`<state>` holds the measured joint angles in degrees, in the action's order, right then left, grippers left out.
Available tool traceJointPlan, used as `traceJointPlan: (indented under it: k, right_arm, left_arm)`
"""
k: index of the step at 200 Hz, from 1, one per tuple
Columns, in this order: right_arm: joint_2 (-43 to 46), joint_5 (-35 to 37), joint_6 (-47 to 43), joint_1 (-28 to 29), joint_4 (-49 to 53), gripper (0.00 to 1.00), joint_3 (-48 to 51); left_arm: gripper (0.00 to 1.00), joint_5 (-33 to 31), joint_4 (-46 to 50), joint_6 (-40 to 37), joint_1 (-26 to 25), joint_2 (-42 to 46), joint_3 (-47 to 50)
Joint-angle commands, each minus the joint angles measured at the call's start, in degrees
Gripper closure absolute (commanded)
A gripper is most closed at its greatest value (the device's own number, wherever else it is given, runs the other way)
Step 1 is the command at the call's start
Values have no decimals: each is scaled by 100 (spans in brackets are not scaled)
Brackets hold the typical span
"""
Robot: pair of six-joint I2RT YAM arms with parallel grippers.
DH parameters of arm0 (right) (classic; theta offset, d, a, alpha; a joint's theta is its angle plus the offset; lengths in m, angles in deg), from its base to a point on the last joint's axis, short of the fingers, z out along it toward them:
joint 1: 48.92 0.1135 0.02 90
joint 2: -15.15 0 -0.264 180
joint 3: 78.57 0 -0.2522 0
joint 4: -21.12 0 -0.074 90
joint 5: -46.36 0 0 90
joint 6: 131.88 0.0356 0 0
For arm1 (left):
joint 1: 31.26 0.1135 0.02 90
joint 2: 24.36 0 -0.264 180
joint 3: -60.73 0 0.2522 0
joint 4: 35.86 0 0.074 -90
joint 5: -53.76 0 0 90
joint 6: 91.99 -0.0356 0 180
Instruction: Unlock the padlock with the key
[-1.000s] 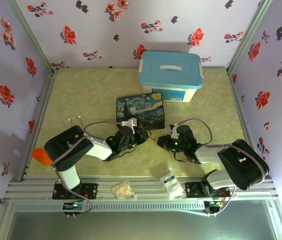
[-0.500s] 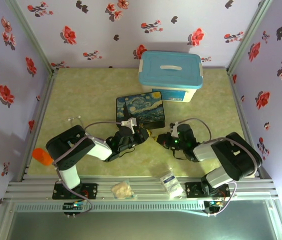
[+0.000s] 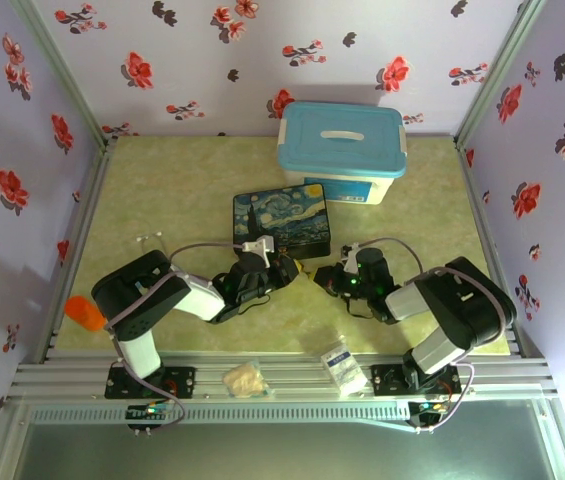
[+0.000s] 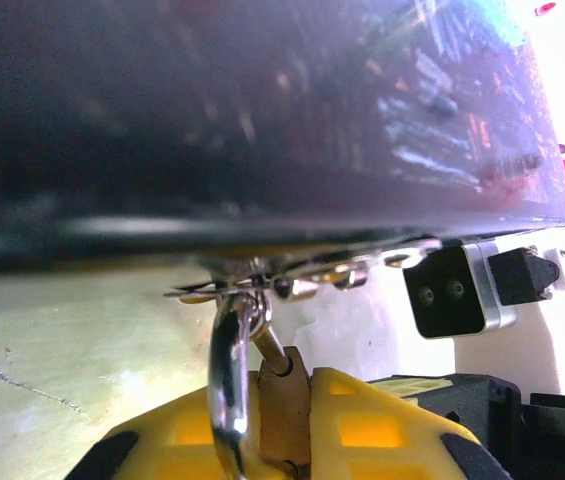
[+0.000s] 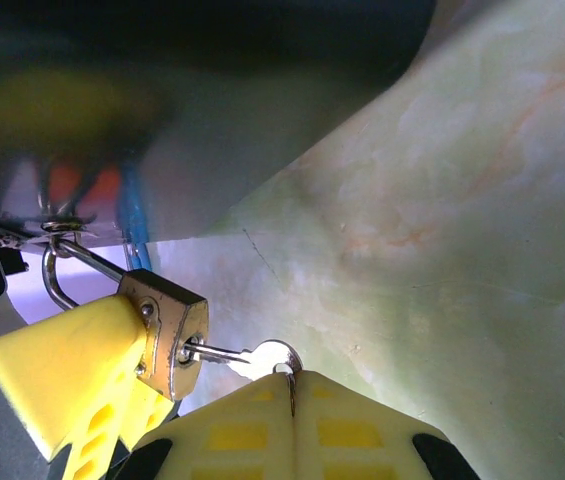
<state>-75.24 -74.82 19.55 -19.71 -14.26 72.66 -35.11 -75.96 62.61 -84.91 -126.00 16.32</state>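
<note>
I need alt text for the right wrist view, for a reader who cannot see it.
The right claw, shut, holds a small key pushed into the keyhole of a brass padlock. The left claw's yellow fingers grip the padlock, whose shackle hooks into metal fittings above.

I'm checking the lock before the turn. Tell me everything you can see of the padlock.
The padlock is small and brass-coloured, with a silver shackle hooked through the latch of the painted box. It is tilted, its body clamped between the left fingers. The key, pinched by the right fingers, sits in its keyhole.
</note>
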Motion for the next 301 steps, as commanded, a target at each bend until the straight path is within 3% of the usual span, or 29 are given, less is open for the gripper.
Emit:
traceJointPlan:
  k: [1,101,148,211,231,301]
  right_arm:
    - [-143,-243,306,-30,-772,100,-12]
    - [207,-207,527,73,-830,100,-21]
    - [242,98,569,480,-708,100,-122]
    - [428,192,123,123,-113,100,-117]
    - [578,244,-155,137,430,100,-255]
    - [466,205,-448,148,695,100,-442]
  left_arm:
    - [96,450,307,422,-78,-98,-54]
    - [96,366,1115,124,-137,-48,-321]
    - [95,430,571,267,-181,-262,-362]
    - [94,432,643,359,-183,-177,-190]
    - [94,496,498,417,-181,-240,-178]
    - [89,588,333,484,-190,-331,-207]
